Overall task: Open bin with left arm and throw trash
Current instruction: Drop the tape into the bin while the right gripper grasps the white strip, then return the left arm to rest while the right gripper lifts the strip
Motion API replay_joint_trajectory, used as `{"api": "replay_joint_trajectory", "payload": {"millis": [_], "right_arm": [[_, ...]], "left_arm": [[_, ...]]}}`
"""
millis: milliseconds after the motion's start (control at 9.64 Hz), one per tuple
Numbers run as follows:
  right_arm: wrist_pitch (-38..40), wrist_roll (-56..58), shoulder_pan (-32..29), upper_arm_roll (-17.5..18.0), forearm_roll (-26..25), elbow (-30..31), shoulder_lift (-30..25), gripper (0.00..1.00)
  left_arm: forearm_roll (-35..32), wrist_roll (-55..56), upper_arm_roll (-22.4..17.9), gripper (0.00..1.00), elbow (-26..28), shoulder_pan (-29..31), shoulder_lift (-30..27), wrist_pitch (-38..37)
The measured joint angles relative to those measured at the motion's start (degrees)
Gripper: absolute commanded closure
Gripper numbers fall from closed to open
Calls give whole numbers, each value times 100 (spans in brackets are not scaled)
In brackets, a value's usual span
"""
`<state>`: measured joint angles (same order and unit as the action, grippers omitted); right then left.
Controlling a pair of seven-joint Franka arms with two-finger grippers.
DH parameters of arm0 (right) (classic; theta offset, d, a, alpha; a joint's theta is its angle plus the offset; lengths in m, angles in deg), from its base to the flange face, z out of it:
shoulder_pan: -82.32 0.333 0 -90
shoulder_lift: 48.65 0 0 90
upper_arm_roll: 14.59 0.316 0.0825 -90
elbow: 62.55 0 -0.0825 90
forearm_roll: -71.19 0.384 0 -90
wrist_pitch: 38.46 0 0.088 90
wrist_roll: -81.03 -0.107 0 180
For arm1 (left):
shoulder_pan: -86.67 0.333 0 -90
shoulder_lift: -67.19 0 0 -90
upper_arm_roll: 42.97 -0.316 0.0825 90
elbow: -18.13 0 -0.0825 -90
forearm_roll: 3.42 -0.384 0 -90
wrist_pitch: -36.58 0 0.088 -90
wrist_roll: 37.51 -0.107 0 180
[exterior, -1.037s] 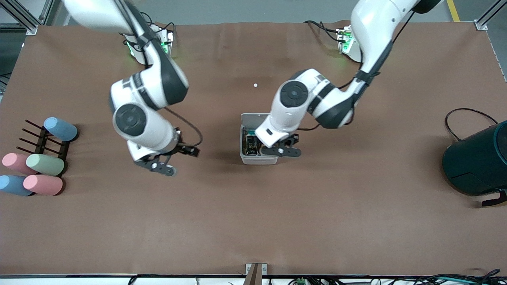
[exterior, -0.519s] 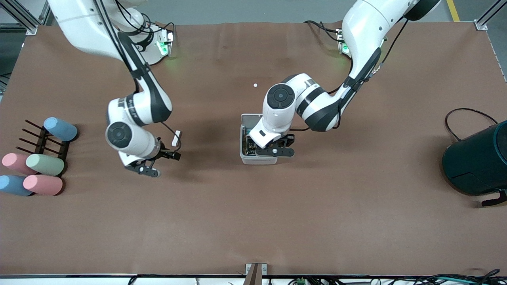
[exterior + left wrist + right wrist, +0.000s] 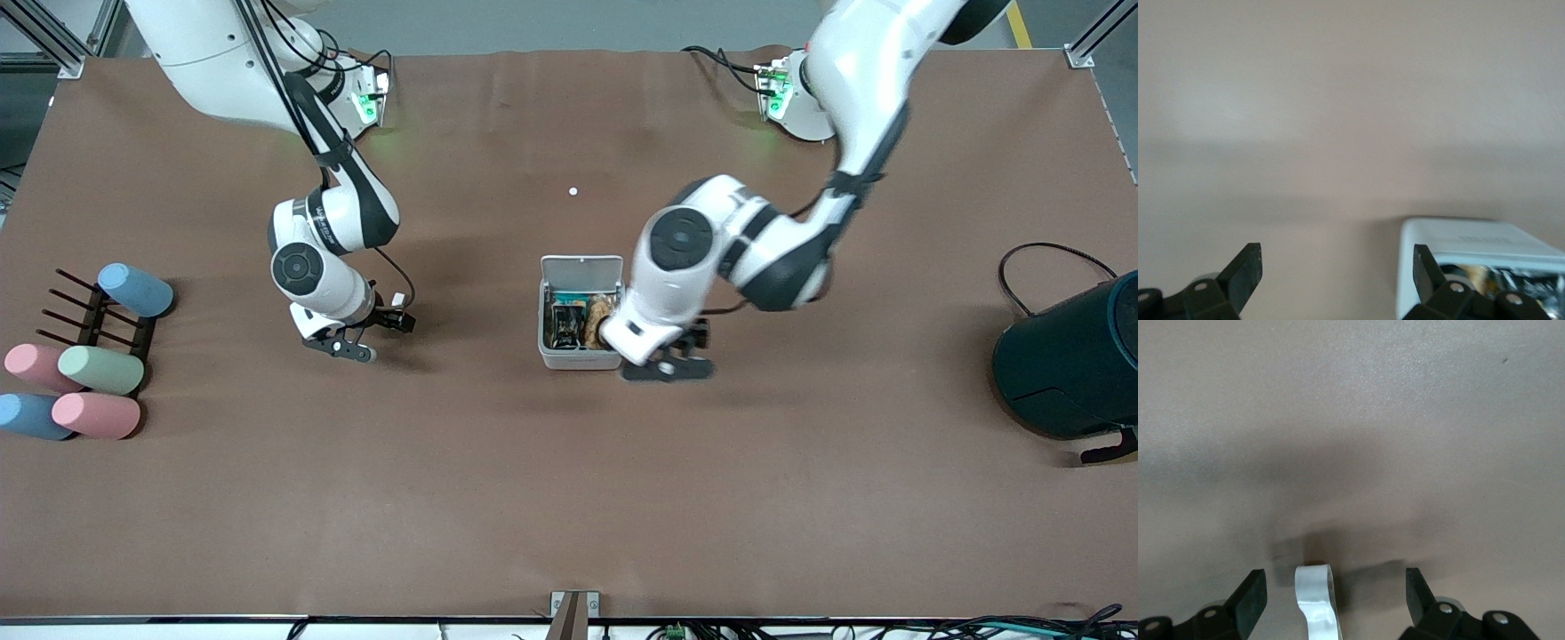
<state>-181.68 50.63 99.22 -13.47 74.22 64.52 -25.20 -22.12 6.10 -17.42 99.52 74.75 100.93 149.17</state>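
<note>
The bin [image 3: 579, 358] is a small white-grey box at mid-table with its lid [image 3: 582, 267] swung up. Inside lie a crumpled black wrapper [image 3: 563, 324], a black tape roll and a crumpled brownish item. My left gripper [image 3: 667, 368] hangs open and empty just beside the bin, toward the left arm's end of the table. The left wrist view shows its spread fingers [image 3: 1338, 267] with the bin's wall [image 3: 1431, 233] next to one finger. My right gripper [image 3: 342, 348] is low over the table toward the right arm's end. It is open [image 3: 1335, 590], with a white strip of trash [image 3: 1317, 600] between its fingers, touching neither.
Pastel cylinders [image 3: 100, 369] lie by a dark rack [image 3: 89, 311] at the right arm's end. A large dark teal container [image 3: 1076, 364] with a cable stands at the left arm's end. A tiny white dot [image 3: 573, 191] lies farther from the front camera than the bin.
My left gripper opened and slid off the bin toward the left arm's end; the tape roll now shows in the bin. The right gripper shifted and dropped lower.
</note>
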Motion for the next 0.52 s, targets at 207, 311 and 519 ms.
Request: {"api": "replay_joint_trajectory", "payload": {"millis": [207, 311, 519], "right_arm": [[16, 0, 99, 18, 0, 17, -17, 90], [16, -1, 141, 22, 0, 25, -17, 100], [16, -70, 168, 23, 1, 26, -28, 100]], "left_arm": [[393, -599, 88, 0, -67, 681, -495, -593], [620, -979, 100, 0, -69, 1019, -721, -759], [898, -1767, 109, 0, -87, 1552, -1137, -1198]]}}
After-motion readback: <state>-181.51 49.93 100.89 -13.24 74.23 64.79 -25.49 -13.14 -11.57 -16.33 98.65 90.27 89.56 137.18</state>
